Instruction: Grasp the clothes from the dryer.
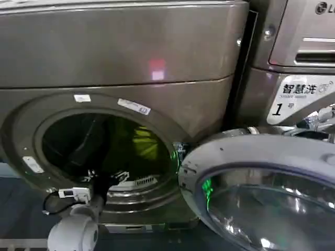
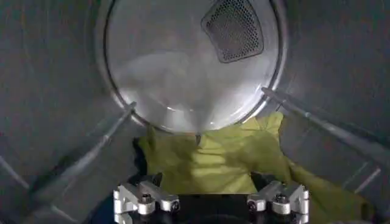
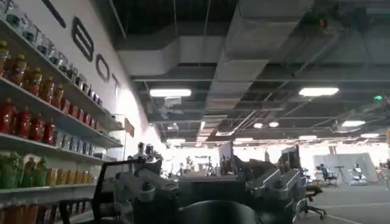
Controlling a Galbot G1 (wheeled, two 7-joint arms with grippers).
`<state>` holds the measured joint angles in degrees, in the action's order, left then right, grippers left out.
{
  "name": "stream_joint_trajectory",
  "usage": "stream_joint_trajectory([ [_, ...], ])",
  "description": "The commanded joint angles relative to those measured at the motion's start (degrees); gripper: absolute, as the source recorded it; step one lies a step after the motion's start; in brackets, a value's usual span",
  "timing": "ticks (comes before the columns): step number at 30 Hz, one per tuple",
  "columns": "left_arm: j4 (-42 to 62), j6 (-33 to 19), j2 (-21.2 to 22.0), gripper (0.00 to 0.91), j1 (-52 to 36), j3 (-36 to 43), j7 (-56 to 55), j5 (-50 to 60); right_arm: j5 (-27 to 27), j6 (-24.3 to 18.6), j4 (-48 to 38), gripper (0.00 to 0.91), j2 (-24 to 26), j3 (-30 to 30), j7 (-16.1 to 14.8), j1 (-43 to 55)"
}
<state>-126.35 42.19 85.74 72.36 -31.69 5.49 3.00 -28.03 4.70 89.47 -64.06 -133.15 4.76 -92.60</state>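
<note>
Grey machines filled the head view, and at lower left the left gripper [image 1: 104,180] reached through the dryer [image 1: 120,57] porthole, jaws spread wide and holding nothing. Right of it, in the right part of the drum opening, lay the clothes [image 1: 141,144], not yet grasped. Farther right hung the open door [image 1: 261,178]. The right gripper [image 3: 213,189], parked facing the room, seemed open.

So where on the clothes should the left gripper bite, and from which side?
Probably the raised, bunched middle of the clothes, lying on the drum floor against the back wall. Come straight in through the dryer opening, where the open left gripper already faces it; the flatter edges offer less to pinch.
</note>
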Motion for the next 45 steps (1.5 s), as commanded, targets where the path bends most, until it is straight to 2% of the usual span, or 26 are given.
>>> stream_joint_trajectory([
  [1,4.93,2.64,0.07,0.907,-5.69,1.25,-0.84,1.64,-0.04,-0.5,0.04,0.907,0.1,-0.08,0.04,-0.08],
  [5,11.3,1.03,0.17,0.907,-9.97,1.79,-1.64,3.13,-0.23,-0.54,0.02,0.907,-0.05,-0.08,0.06,-0.05],
  [17,37.13,-3.94,0.16,0.907,-31.65,1.48,0.08,2.87,-0.33,-0.9,-0.17,0.907,0.22,0.11,0.05,-0.3],
  [23,46.27,-7.84,0.65,0.907,-36.45,1.21,0.74,5.83,-0.31,-0.92,0.15,0.907,0.1,0.13,0.02,-0.27],
  [30,55.95,-10.24,0.94,0.907,-43.35,1.14,1.36,6.37,-0.28,-0.83,0.51,0.907,0.22,0.19,0.03,-0.18],
  [35,61.83,-11.91,1.0,0.907,-46.88,1.02,4.17,10.58,-0.28,-0.88,0.52,0.907,0.09,0.24,0.04,-0.31],
  [37,64.27,-11.9,1.0,0.907,-48.43,0.93,8.33,17.94,-0.27,-0.87,0.52,0.907,0.08,0.32,0.03,-0.33],
  [40,66.11,-15.11,0.18,0.907,-50.28,1.06,26.98,36.2,-0.27,-0.89,0.66,0.907,0.09,0.45,0.0,-0.46],
  [41,66.45,-18.12,-0.6,0.907,-50.91,1.48,32.69,43.27,-0.27,-0.92,0.79,0.907,0.01,0.56,-0.01,-0.47],
  [44,69.51,-25.77,-0.32,0.907,-53.71,0.91,40.59,61.81,-0.29,-0.96,1.23,0.907,-0.55,0.92,-0.07,-0.39],
  [45,70.22,-29.2,-0.29,0.907,-54.55,0.55,42.27,64.16,-0.28,-1.03,1.21,0.907,-0.7,1.07,-0.07,-0.42],
])
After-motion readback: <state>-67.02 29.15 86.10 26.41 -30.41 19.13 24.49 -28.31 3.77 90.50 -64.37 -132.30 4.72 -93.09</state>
